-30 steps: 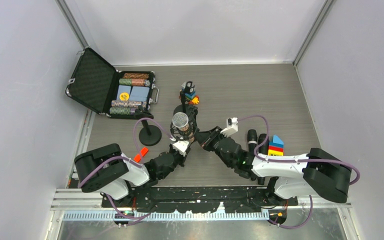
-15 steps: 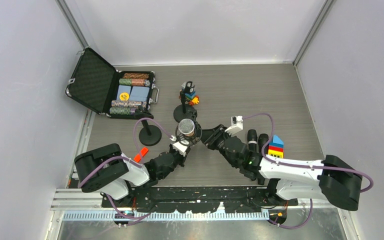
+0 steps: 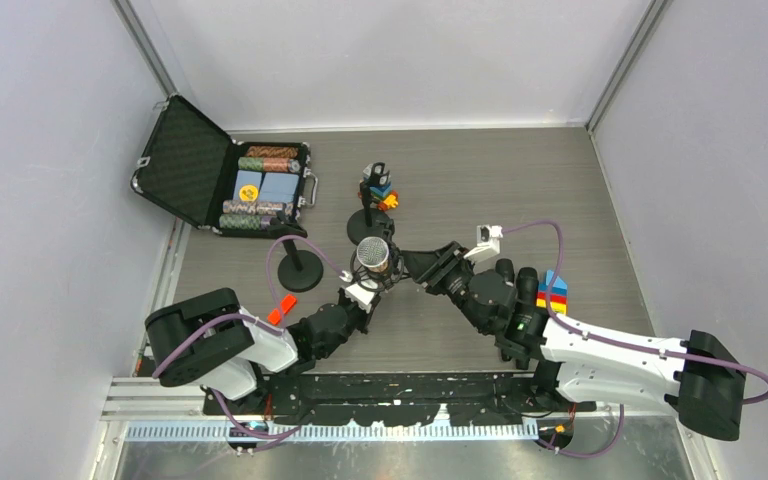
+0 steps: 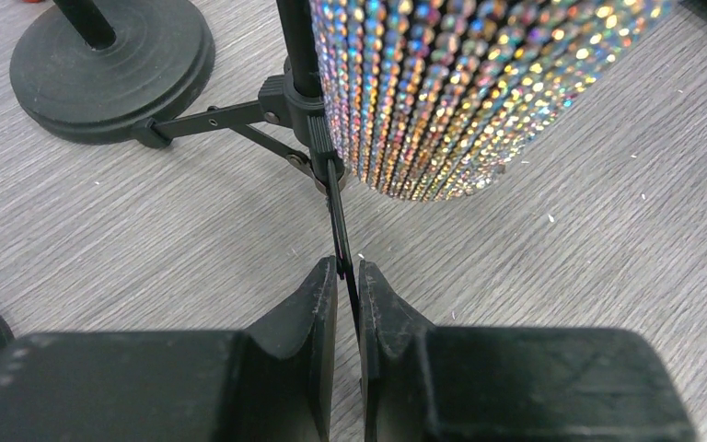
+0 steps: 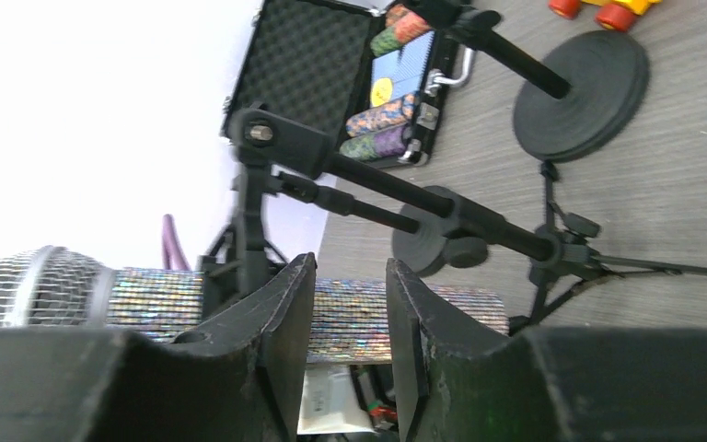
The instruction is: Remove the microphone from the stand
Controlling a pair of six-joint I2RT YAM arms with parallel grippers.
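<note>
The left end effector is clamped on a thin leg of the tripod stand, while the right end effector has its fingers apart just beside the one glittery microphone, which sits clipped in that stand mid-tabletop, with a round base toward the left edge and a second round base toward the far edge.

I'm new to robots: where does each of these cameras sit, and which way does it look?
Top external: above and behind, looking down at the table; left arm and right arm show.
Left wrist: low, looking along the left end effector pinching the stand leg.
Right wrist: tilted sideways, past the right end effector toward the microphone.
All show the microphone.
</note>
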